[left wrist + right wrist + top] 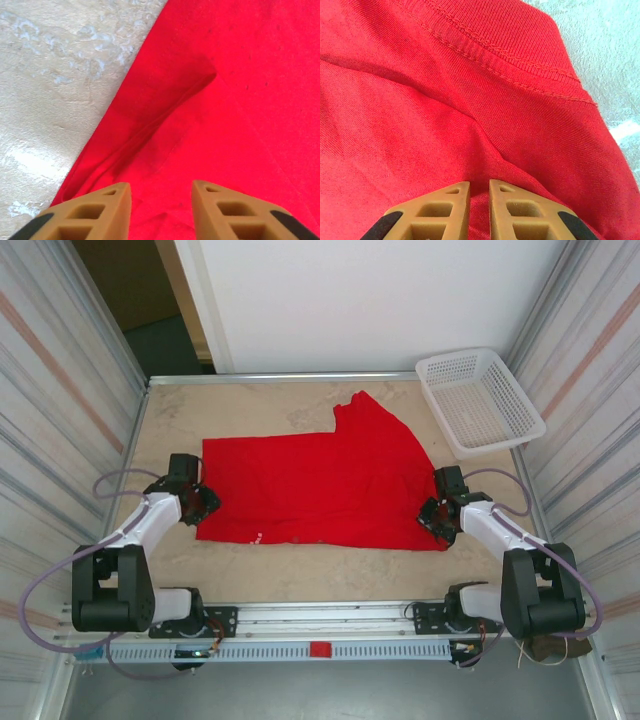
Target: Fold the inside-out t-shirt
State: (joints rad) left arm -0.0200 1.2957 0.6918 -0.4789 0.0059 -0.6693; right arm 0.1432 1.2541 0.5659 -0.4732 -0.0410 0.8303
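Beige marbled table (300,578) carries the bright red cloth t-shirt (320,490); right hand (479,186) pinches it, left hand (161,186) apart: clamp the edge squarely before lifting.

Left arm (148,520): white tube in the middle, big black blocks at the joints.
Right arm (490,528): same look, white middle, black boxy joints.
Left gripper (196,498): black, small and bumpy.
Right gripper (438,514): black too, same shape.
Fingers (122,210): tan-orange wedges with cut-out holes like little windows, black strip on the outer sides.
Cables (45,585): thin, pale purple, one loop by each arm.
Bases (200,620): black round parts, small coloured wires near them.
Rail (260,650): long silver strip with a row of little slots, one red square in the middle.
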